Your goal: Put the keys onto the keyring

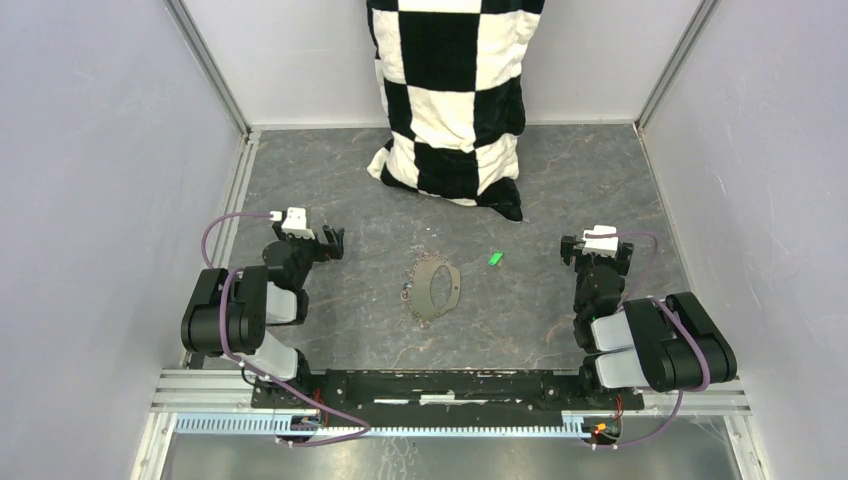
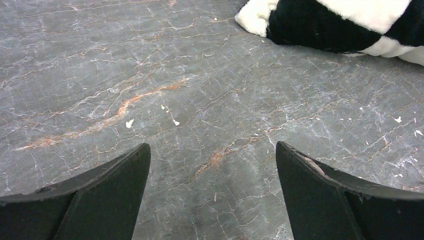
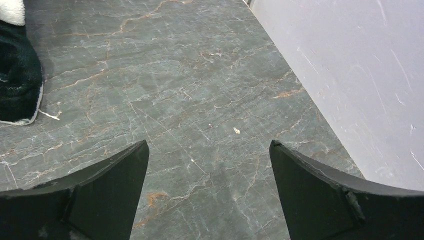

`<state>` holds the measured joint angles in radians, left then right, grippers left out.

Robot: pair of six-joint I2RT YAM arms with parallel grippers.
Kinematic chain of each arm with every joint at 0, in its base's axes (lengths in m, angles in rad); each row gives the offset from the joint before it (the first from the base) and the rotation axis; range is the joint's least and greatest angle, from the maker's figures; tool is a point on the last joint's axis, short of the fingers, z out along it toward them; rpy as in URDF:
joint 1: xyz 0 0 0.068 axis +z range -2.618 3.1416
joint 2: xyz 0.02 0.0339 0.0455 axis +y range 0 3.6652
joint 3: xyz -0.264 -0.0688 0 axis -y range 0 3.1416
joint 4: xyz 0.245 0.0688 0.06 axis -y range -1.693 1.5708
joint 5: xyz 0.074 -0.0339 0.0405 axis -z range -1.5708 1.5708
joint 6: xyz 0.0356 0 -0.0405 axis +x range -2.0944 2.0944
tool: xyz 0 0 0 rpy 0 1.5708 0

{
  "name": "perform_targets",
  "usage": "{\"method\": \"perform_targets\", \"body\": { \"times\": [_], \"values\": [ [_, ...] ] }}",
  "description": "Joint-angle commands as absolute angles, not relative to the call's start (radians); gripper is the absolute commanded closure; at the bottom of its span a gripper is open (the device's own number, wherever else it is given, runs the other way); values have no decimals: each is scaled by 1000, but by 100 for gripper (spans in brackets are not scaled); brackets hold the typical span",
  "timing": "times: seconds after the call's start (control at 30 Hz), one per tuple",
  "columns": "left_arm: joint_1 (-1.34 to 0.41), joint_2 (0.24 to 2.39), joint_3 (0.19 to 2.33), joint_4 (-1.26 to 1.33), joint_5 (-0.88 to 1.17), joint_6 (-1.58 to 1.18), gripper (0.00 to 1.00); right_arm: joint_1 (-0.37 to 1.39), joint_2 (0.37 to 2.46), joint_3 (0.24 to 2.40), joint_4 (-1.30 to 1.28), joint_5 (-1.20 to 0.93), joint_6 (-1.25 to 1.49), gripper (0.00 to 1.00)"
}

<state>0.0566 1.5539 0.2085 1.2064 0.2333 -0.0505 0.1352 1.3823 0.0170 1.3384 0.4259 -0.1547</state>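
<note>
Grey-olive keyring (image 1: 433,287) laid flat mid-table, both claws spread wide and empty.
From above, the green key (image 1: 494,258) is seen apart from the ring, to its right and slightly farther; the other keys cannot be made out. The left gripper (image 1: 322,243) and right gripper (image 1: 583,250) are held low on folded arms at either side, probably so the work is left reachable. In the left wrist view, only bare marble and checkered cloth (image 2: 340,25) are framed. In the right wrist view, marble and wall (image 3: 350,75).
</note>
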Motion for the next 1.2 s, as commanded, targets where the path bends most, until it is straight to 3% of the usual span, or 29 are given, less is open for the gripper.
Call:
{"method": "perform_targets", "body": {
  "times": [0.0, 0.5, 0.63, 0.77, 0.83, 0.93, 1.03, 1.17],
  "values": [
    [54, 1541, 215, 1246, 211, -6, 0, 130, 1371, -82, 1399, 420, -161, 2],
    [56, 1536, 213, 1253, 223, -6, 0, 132, 1372, -81, 1400, 419, -161, 2],
    [68, 1389, 308, 940, 259, -6, 0, 135, 1352, -80, 1407, 475, -151, 2],
    [67, 1252, 515, 445, 357, 121, 0, 148, 1120, 207, 703, 619, 85, 2],
    [66, 1236, 615, 226, 453, 213, 0, 141, 1051, 248, 639, 495, 216, 2],
    [37, 1239, 781, -105, 533, 343, 0, 121, 967, 158, 849, 306, 453, 2],
    [35, 1254, 902, -296, 566, 365, 0, 144, 1031, 220, 974, -54, 282, 2],
    [34, 1246, 915, -360, 619, 385, 0, 316, 1137, 414, 727, -241, -29, 2]
  ]
}}
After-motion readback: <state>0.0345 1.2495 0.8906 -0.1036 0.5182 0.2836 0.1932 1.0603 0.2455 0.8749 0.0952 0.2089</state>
